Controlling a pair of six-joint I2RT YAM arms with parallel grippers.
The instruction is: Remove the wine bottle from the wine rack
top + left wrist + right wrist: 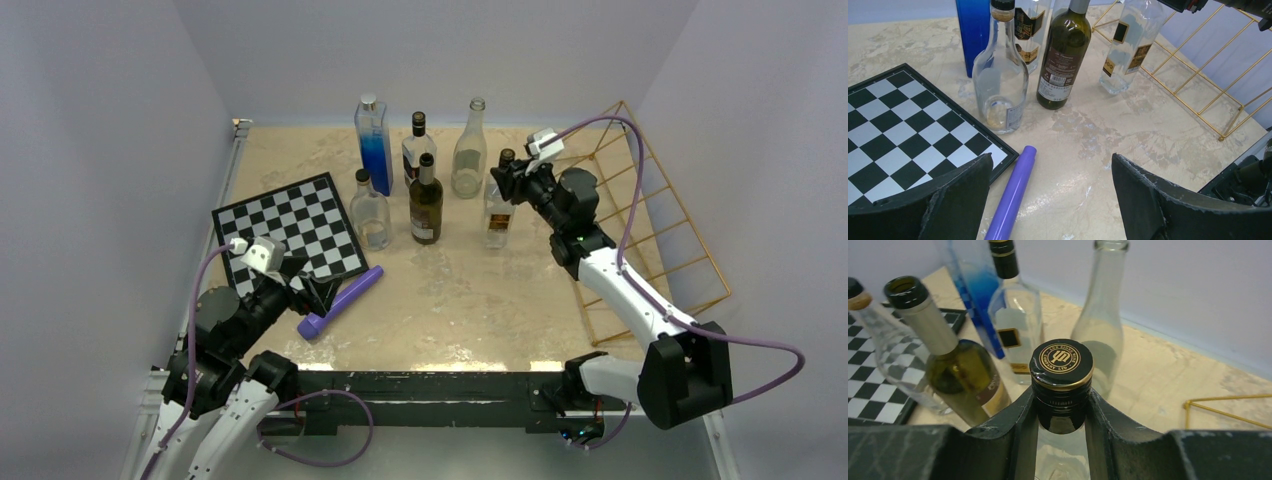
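The wine rack point(662, 232) is a wide gold wire frame at the table's right side; it also shows in the left wrist view point(1198, 75) and the right wrist view point(1228, 407). No bottle lies in it. A clear bottle with a black and gold cap point(497, 215) stands upright just left of the rack. My right gripper point(510, 172) is shut on its capped neck point(1061, 360), fingers point(1018, 420) on both sides. My left gripper point(318, 293) is open and empty, high over the table by a purple cylinder point(1013, 192).
A chessboard point(288, 232) lies at the left. The purple cylinder point(340, 301) lies in front of it. A tall blue bottle point(373, 145), a dark green wine bottle point(426, 205) and several clear bottles point(468, 150) stand at the back centre.
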